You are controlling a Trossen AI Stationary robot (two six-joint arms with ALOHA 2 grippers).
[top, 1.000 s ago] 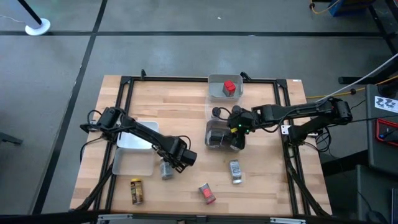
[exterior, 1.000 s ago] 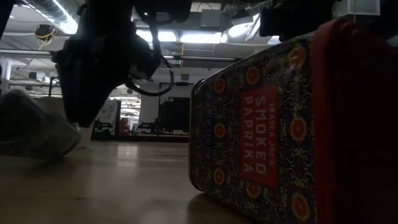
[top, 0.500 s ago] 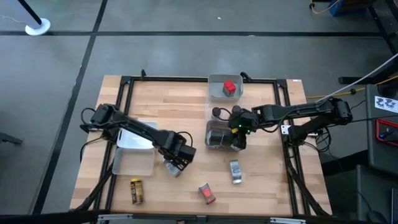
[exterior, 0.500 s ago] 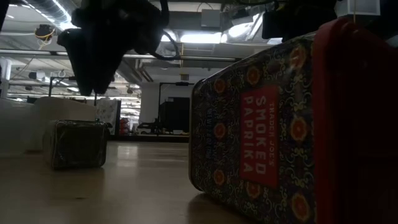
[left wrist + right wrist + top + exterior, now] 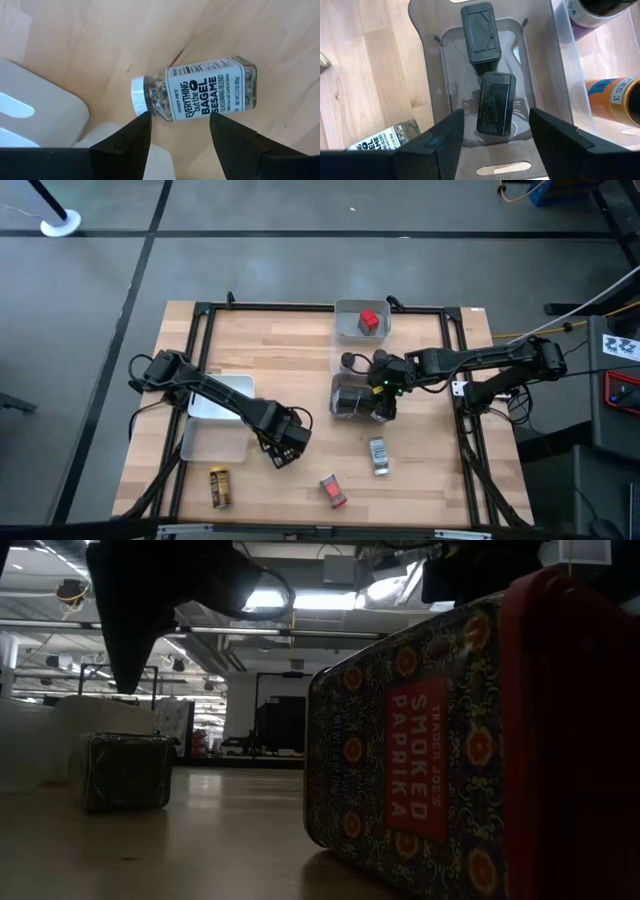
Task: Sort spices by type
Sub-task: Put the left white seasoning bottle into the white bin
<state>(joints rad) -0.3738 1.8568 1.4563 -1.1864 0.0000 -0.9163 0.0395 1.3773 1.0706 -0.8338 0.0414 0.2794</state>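
My left gripper [image 5: 285, 444] [image 5: 177, 131] hangs open above a silver-labelled seasoning jar [image 5: 200, 93] with a white cap. The jar lies on its side on the wood and is also in the low view [image 5: 125, 772]. My right gripper [image 5: 381, 400] [image 5: 495, 134] is open over a clear tray [image 5: 427, 60] that holds two dark tins [image 5: 495, 102] standing upright. A red box [image 5: 370, 320] sits in a far tray. Another silver jar [image 5: 378, 452], a red paprika tin [image 5: 333, 491] and a yellow jar [image 5: 219, 486] lie near the table's near edge.
Two white trays [image 5: 215, 425] lie left of my left gripper. Beside the tin tray, a further clear tray holds a purple-labelled jar [image 5: 590, 12] and an orange jar [image 5: 615, 97]. A black frame [image 5: 200, 315] runs round the table. Bare wood shows between the loose jars.
A second ago my left gripper was low over the table with the jar tilted beneath it. The jar now lies still on its side. My left gripper has risen off it and shifted slightly toward the near edge.
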